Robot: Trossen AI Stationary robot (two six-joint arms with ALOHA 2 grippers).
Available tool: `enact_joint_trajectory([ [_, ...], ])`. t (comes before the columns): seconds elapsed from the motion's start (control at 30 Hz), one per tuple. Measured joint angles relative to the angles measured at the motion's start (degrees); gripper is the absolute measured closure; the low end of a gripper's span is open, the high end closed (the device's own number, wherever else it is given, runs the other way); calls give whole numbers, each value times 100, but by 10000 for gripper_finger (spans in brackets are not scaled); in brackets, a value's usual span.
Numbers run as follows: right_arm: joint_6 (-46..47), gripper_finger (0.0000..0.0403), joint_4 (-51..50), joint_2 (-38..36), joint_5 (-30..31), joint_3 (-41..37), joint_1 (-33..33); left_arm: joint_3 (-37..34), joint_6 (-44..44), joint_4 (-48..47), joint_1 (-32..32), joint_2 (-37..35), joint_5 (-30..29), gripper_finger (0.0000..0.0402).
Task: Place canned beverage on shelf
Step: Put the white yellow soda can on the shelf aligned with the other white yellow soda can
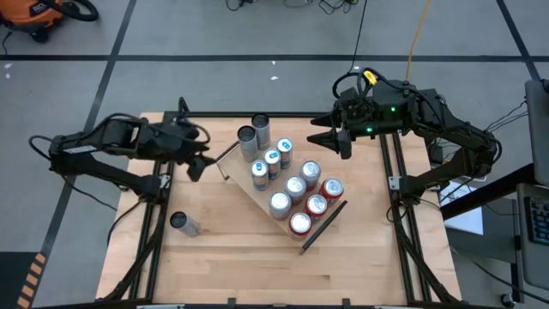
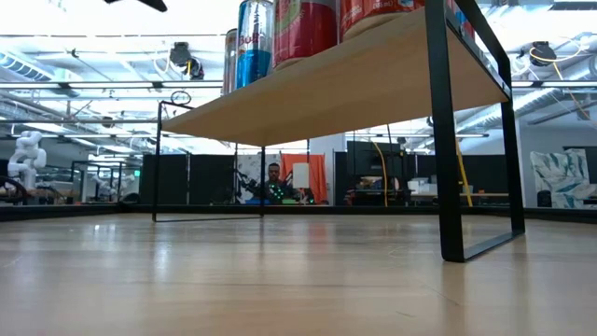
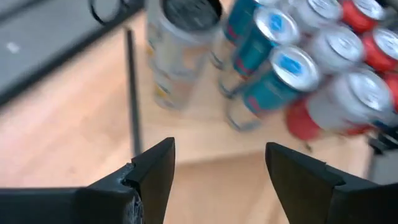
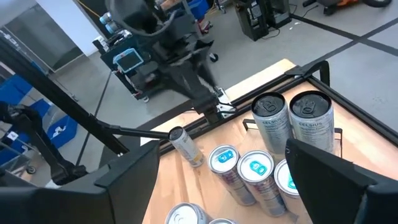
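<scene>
Because its jaws are parted with nothing between them, the left gripper [image 1: 196, 165] looks free to fetch another can, and it hangs just off the near short end of the shelf [image 1: 257, 199], where a thin black rail [image 1: 226, 155] stands right ahead of the fingertips [image 3: 155, 163]. Just past that rail, the nearest cans on the board are two tall pale ones [image 1: 254, 136], standing upright and touching, with the blue-and-silver cans [image 1: 272, 160] packed close behind them and the red cans [image 1: 316, 205] farthest from these jaws, by the far rail; they are crowded together, probably so the board can take about a dozen. The one can not yet shelved stands upright on the desk [image 1: 214, 257], a loose can [image 1: 184, 224] well apart from the shelf and back toward the left arm's base side, so in my judgement it is the next thing to be picked up. The right gripper [image 1: 342, 140] waits over the opposite edge of the desk, its jaws also spread and empty, with the blue-and-silver cans closest ahead of it, then the two tall ones, and the left arm well beyond. From desk height the shelf shows as a raised board on black legs, cans on top.
</scene>
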Motion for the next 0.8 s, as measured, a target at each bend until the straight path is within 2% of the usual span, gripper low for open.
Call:
enact_joint_trajectory([
  [0.1, -77, 81, -39, 0, -3, 0, 0, 134, -479, -314, -366, 59, 270, 151],
  [0.23, -112, 81, -50, 0, -17, 0, -2, 163, -947, -619, -842, 219, 907, 151],
  [0.37, -146, 81, -246, 0, -23, 0, -1, 163, -1562, -1367, -1304, 526, 1279, 151],
  [0.57, -164, 81, -653, -2, -115, 0, -2, 162, -2621, -2397, -1617, 976, 2072, 151],
  [0.7, -211, 81, -732, -2, -371, 0, 2, 160, -3314, -2410, -1769, 1129, 2208, 148],
  [0.8, -229, 81, -775, -2, -594, 0, 4, 128, -3441, -2403, -1908, 1248, 2284, 131],
])
